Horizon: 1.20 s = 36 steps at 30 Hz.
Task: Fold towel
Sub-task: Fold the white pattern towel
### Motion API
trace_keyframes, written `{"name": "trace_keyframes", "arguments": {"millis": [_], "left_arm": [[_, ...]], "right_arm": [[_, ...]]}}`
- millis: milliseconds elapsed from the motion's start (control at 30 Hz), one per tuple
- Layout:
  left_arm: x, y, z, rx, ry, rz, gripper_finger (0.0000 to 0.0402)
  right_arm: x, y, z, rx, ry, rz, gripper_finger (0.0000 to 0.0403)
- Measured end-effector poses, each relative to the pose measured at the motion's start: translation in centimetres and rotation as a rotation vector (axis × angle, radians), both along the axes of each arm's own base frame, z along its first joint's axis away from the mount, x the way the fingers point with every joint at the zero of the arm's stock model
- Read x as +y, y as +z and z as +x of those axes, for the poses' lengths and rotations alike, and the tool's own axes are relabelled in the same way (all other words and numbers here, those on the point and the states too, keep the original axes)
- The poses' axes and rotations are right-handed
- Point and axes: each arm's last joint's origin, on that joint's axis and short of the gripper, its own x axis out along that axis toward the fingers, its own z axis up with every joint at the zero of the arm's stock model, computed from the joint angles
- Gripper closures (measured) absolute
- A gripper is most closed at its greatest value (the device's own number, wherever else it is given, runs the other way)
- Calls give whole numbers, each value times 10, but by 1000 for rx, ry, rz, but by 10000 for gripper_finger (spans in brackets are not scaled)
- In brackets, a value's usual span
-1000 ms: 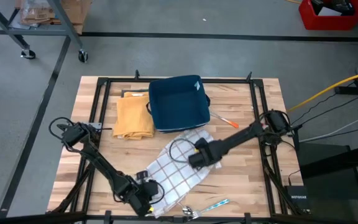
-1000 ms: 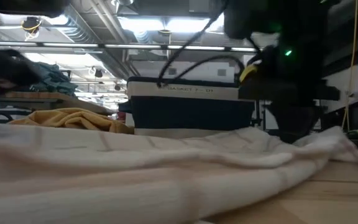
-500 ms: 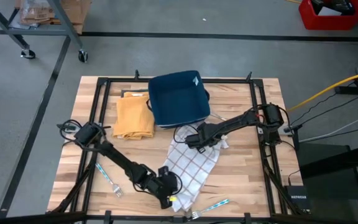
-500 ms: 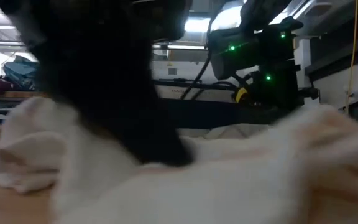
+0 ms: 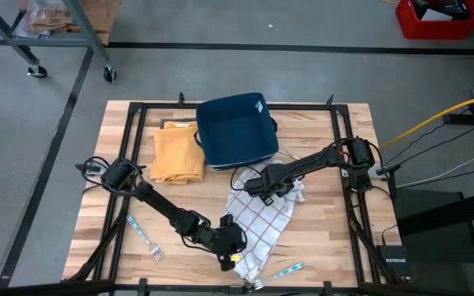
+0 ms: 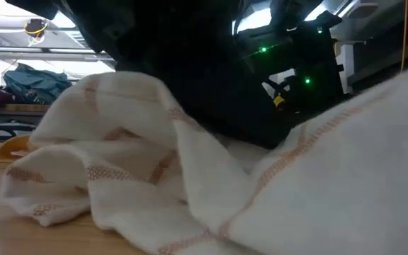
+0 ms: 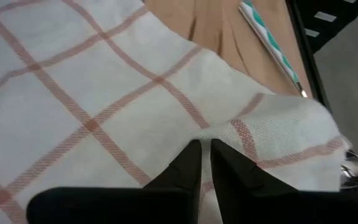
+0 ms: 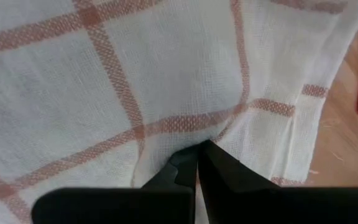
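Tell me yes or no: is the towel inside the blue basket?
No, in the high view the towel lies on the table in front of the blue basket, pinched by both grippers.

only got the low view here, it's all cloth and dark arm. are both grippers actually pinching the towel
Observer: Yes. The left wrist view shows the left gripper shut on a fold of the towel.
Operator: and the right one
Observer: Right gripper is shut on the towel too, in its own wrist view.
Operator: where on the table are they
Observer: From above, the left gripper is at the towel's near edge, the right gripper at its far end by the blue bin.
Operator: anything else near the cloth
Observer: A striped utensil lies beside the towel's near corner, and a yellow cloth sits left of the bin.
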Motion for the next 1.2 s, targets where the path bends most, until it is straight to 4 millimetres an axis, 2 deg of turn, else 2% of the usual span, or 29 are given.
{"name": "trace_keyframes", "arguments": {"millis": [167,433,600,733,867,1000,1100,1200], "left_arm": [[-5,0,-3,4,-71,27,364],[-11,0,-6,-13,-170,135,291],[-6,1,-3,-37,-211,208,269],[-1,4,3,-71,-225,245,270],[4,5,6,-81,-236,281,273],[11,6,9,-88,-235,313,274],[18,16,11,-110,-225,330,274],[25,37,10,-148,-214,331,274]], "right_arm": [[2,0,0,7,-20,71,371],[4,1,0,10,-39,118,249],[4,2,-1,19,-74,133,208],[3,5,-9,102,-45,101,204],[-3,12,-23,259,-8,-33,213],[-5,21,-34,382,-62,-120,223],[-3,21,-35,393,-139,-66,229],[2,23,-33,401,-242,74,234]]}}
